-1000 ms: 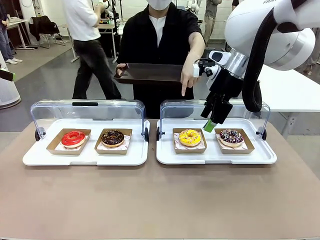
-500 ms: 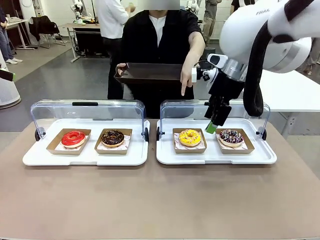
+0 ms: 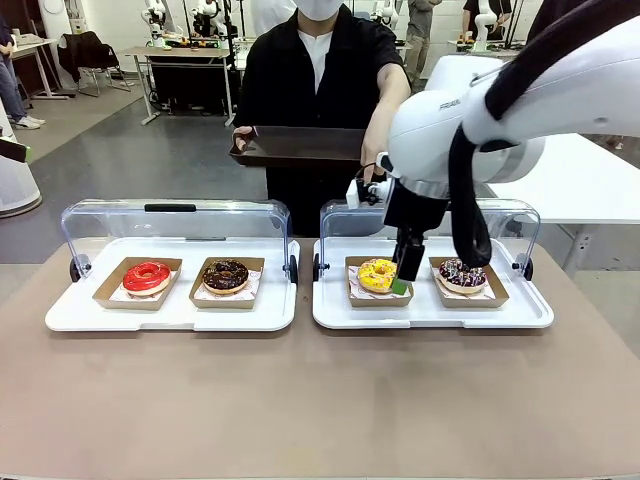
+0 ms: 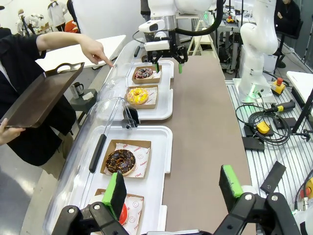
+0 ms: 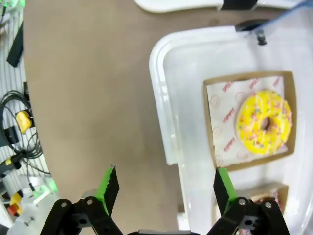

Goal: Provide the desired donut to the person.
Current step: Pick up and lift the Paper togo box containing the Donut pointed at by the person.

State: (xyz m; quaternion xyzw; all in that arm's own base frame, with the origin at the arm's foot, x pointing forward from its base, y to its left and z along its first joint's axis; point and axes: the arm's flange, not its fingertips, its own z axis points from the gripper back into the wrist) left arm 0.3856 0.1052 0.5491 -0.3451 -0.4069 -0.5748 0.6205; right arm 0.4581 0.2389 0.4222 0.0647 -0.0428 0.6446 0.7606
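Observation:
A person [image 3: 318, 70] in a black overshirt stands at the far side, holding a brown tray [image 3: 300, 145] in one hand. The other hand [image 4: 98, 50] points a finger down over the right donut tray. On that tray lie a yellow donut [image 3: 377, 274] [image 5: 264, 122] [image 4: 137, 95] and a dark sprinkled donut [image 3: 462, 273] [image 4: 144, 73], each in a cardboard box. My right gripper [image 3: 402, 280] [image 5: 165, 188] [image 4: 168, 61] hangs open above the tray, at the yellow donut's right edge, holding nothing. My left gripper [image 4: 172, 188] is open and empty.
The left white tray [image 3: 70, 315] carries a red donut [image 3: 147, 276] and a chocolate donut [image 3: 225, 274] [image 4: 120, 161]. Both trays have clear lids [image 3: 170, 215] tipped open toward the person. The brown table [image 3: 320, 400] lies bare on my side.
My right arm has swung left and down, from above the gap between the two right-hand donuts to above the yellow one's right edge. A passer-by behind has walked mostly out of view.

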